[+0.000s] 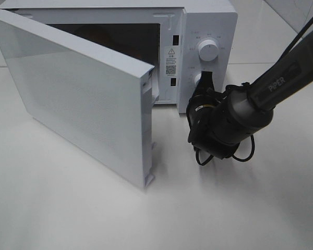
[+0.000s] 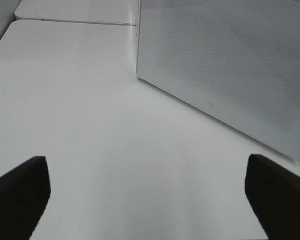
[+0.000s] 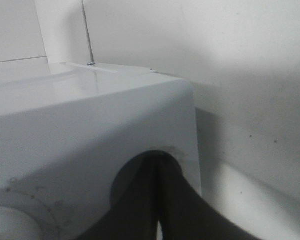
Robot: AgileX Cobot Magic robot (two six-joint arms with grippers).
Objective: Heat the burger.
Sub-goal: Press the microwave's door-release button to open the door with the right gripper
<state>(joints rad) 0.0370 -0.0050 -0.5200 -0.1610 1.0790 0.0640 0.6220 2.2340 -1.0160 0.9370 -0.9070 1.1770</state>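
Observation:
The burger shows in none of the views. A white microwave (image 1: 208, 21) stands at the back with its door (image 1: 78, 99) only partly open, hinged on the left; the cavity behind it is dark. My right gripper (image 1: 205, 81) is shut, its fingertips pressed together at the lower knob (image 1: 197, 79) of the control panel, below the upper knob (image 1: 207, 50). In the right wrist view the dark fingers (image 3: 140, 200) meet in front of that round knob. My left gripper (image 2: 150, 200) is open and holds nothing, high over the bare table and facing the outside of the door (image 2: 225, 70).
The open door juts far out over the left half of the white table (image 1: 224, 208). The right arm (image 1: 281, 78) reaches in from the right, with a cable loop (image 1: 240, 153) hanging under its wrist.

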